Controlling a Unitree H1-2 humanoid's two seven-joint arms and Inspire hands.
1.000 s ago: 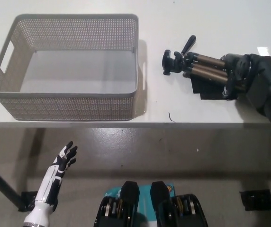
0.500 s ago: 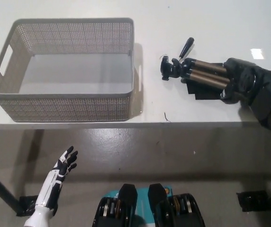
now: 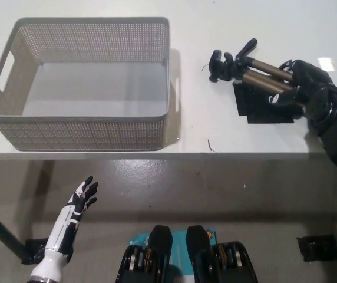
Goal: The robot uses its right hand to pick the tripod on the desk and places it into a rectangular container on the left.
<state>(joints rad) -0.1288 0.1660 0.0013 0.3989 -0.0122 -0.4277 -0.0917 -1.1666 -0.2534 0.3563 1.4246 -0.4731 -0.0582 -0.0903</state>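
A folded tripod [image 3: 252, 69] with bronze legs and a black head lies tilted over the white desk at the right. My black right hand [image 3: 301, 82] is shut on its legs, and the head end [image 3: 222, 63] points left toward the basket. The grey mesh rectangular container [image 3: 98, 127] stands on the desk's left half with nothing inside. My white left hand [image 3: 77, 203] hangs open below the desk edge at the lower left.
A flat black patch [image 3: 263, 107] lies on the desk under the tripod. A small dark scrap [image 3: 212, 145] sits near the desk's front edge [image 3: 157, 155]. Bare desk separates the container from the tripod.
The right hand has lifted the tripod slightly and shifted it up and to the right, showing more of the black patch beneath. The left hand has hardly moved.
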